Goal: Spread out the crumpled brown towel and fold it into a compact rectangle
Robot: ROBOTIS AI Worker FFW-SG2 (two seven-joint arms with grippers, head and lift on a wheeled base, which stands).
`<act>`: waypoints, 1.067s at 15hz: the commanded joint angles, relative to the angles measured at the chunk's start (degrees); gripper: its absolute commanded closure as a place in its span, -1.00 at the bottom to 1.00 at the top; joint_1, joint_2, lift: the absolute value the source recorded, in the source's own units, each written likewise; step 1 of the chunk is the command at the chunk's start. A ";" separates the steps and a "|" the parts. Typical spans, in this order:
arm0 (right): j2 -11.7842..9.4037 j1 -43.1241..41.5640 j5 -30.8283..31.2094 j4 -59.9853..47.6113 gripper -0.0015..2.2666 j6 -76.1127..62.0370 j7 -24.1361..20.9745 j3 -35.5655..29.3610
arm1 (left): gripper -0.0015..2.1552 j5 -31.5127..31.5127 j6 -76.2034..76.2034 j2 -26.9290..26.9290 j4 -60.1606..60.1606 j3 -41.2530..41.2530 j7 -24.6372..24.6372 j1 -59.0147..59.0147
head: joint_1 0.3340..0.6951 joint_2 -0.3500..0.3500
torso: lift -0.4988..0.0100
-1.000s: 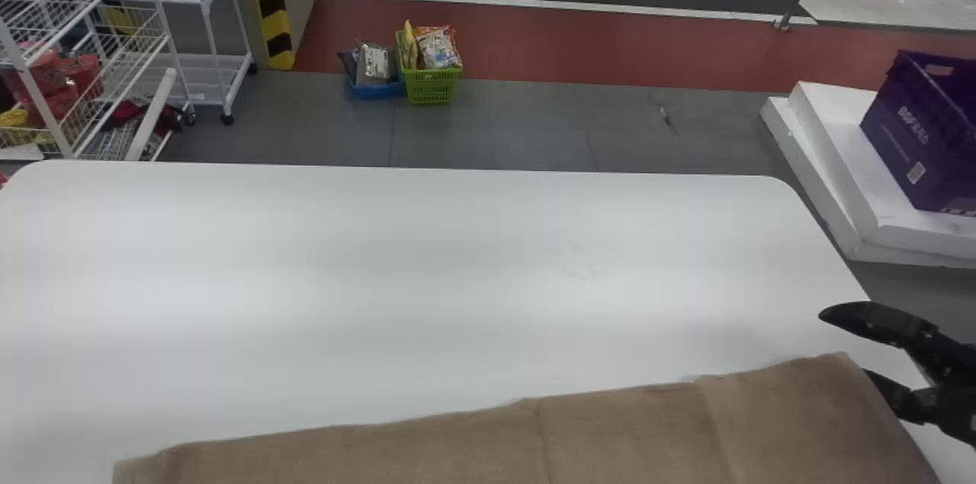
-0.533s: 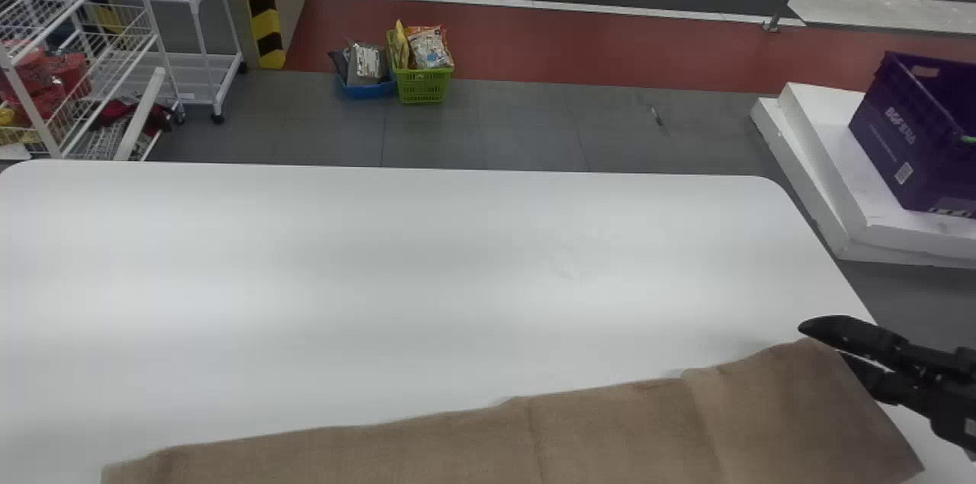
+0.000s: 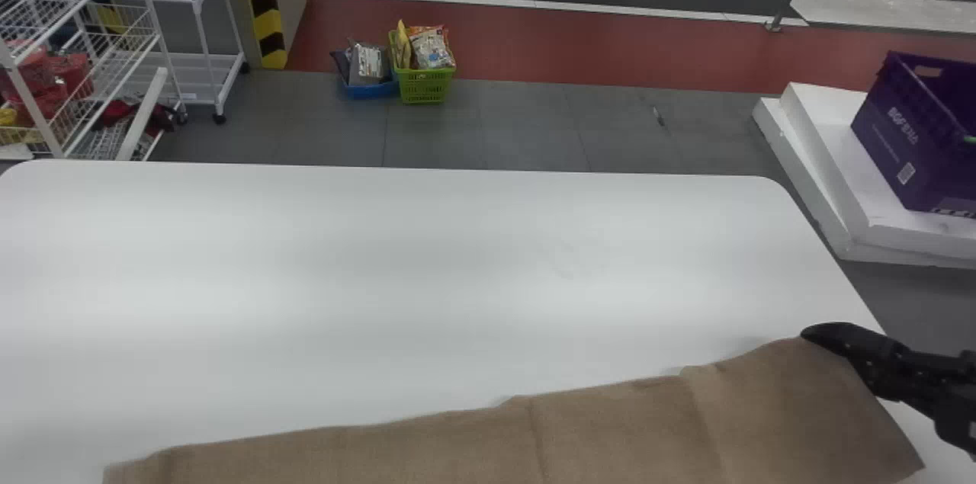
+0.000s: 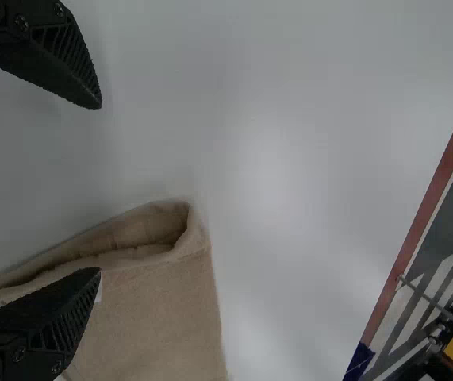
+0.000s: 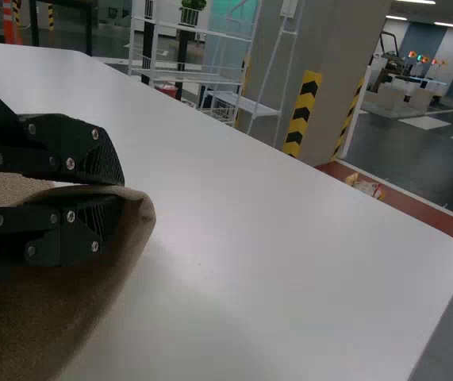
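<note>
The brown towel (image 3: 579, 438) lies in a long band along the robot's near side of the bench (image 3: 427, 270), running off the head view's bottom edge. It is mostly smooth, with creases crossing it and its far edge slanting a little. In the left wrist view one end shows a raised, looped fold with a gap inside, so the layers there are not pressed flat.

At the towel's far right corner, the right gripper (image 5: 121, 189) has the edge pinched between its two fingers, the cloth bunching just past their tips. The left gripper (image 4: 99, 188) is spread wide and holds nothing; one finger overlaps the looped fold in its wrist view.

The crumple looks largely worked out, so I'd judge this the squaring-up or the start of a fold. Next, the left gripper should probably take its end, so both can carry the far edge evenly toward the robot. Pulled from the right alone, the band could skew and the loose loop could ruck up.
</note>
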 commanded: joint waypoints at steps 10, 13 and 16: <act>-1.97 3.03 12.10 -13.87 -0.95 0.12 -1.74 0.16 | -0.93 0.00 0.18 0.00 -0.01 -0.35 -0.05 -0.53 | 1.00 -0.67 | 0.46; -1.53 6.28 12.27 -15.63 -0.94 0.12 -0.95 -2.30 | -0.92 1.23 0.88 0.00 0.26 0.17 0.57 -0.53 | 1.00 -0.74 | 0.46; 0.49 9.80 14.29 -15.28 -0.94 0.12 -0.07 -3.09 | -0.86 3.34 3.16 -0.26 1.14 0.44 0.65 -0.53 | 1.00 -0.81 | 0.46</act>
